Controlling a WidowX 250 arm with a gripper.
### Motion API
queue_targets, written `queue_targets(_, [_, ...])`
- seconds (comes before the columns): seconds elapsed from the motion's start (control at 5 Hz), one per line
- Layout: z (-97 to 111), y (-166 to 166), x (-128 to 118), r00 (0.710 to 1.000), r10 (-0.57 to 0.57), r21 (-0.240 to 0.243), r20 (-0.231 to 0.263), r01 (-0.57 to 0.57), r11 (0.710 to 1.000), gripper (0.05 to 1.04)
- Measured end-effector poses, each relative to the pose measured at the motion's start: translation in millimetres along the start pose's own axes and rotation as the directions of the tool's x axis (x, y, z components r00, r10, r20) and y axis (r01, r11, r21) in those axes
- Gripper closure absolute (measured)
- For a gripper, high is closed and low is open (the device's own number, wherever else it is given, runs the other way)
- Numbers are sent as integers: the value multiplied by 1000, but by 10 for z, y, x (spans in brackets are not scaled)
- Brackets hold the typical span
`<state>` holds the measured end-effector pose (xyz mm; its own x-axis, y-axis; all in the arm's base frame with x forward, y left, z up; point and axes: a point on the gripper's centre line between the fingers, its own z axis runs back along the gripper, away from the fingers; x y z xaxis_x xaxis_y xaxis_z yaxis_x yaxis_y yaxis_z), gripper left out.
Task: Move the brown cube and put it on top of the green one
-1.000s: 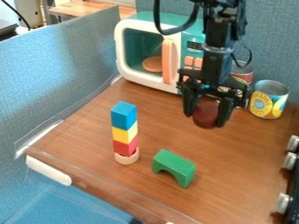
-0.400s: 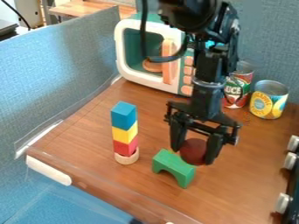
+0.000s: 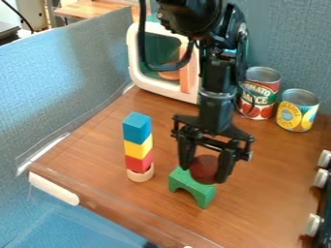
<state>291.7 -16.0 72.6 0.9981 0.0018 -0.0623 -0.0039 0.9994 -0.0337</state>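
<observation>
Hangs down from the top edge of the camera view, with the black gripper [image 3: 204,173] low over the wooden tabletop [image 3: 265,193]. Clasps a rounded, reddish-brown block [image 3: 204,169] between both fingers, with a finger on each side. Holds it over the rear right end of the green arch block [image 3: 192,186], overlapping that end in view; cannot tell whether touching or just above.

Has, to the left and apart from the fingers, an upright stack to clear: at the bottom a pale wooden ring [image 3: 140,176], on it a red cube [image 3: 139,163], then a yellow block [image 3: 138,147], and at the top a blue cube [image 3: 136,128]. Leaves a strip of wood between that stack and the green arch block.

Stands, as an arm, in front of the toy microwave [image 3: 134,60], hiding much of its right side, and trails a black cable [image 3: 142,38] across its door, near the orange-pink handle [image 3: 189,72]. Shows, to the right of the arm and farther back, a red-labelled food can [image 3: 259,94] just beside a yellow-labelled can [image 3: 298,111], both upright. Shows silver knobs [image 3: 321,178] on a black unit at the right edge of the view. Meets blue-grey panels [image 3: 61,92] to the left and behind, and a white rounded piece [image 3: 53,188] at the front left edge of the tabletop.
</observation>
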Motion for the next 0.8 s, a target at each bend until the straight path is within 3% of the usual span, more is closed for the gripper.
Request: queue_targets(0.8, [-250, 183, 31, 998, 17, -17, -54, -18, 1000, 295])
